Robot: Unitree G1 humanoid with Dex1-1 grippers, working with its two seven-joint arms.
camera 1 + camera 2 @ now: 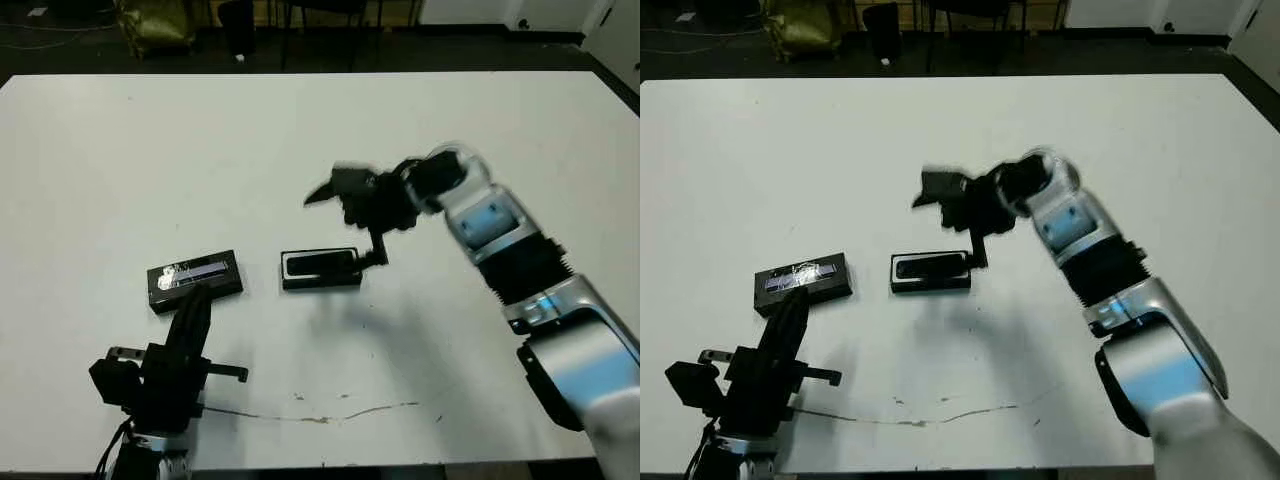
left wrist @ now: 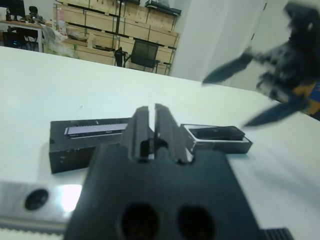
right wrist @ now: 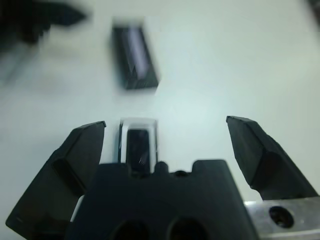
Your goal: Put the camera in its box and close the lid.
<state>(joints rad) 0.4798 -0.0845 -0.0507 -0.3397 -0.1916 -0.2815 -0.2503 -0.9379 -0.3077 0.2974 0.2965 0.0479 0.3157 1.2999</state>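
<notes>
Camera (image 1: 322,263) lying flat inside the box (image 1: 320,282), dark body framed by the white lining, near the middle of the table (image 1: 300,130). Lid (image 1: 195,279) not on yet: flat on the white surface at 9 o'clock from the box, pale stripe up, near it but clearly apart, no contact. Right gripper (image 1: 345,220) blurred just at 1 o'clock of the box, spread wide and holding nothing, one finger jutting toward 9 o'clock, the other reaching down to the box's far right corner; touching there or not, impossible to say. Same story from the right wrist view: two black fingers (image 3: 260,155) splayed well apart, empty gap between, box and camera showing just past the gripper body. Left gripper (image 1: 196,305) at 6 o'clock from the lid, fingers pressed together with only a thin slit between, gripping nothing, tips just short of the lid's near edge. Thin dark scratch (image 1: 330,414) across the table near its front edge.
</notes>
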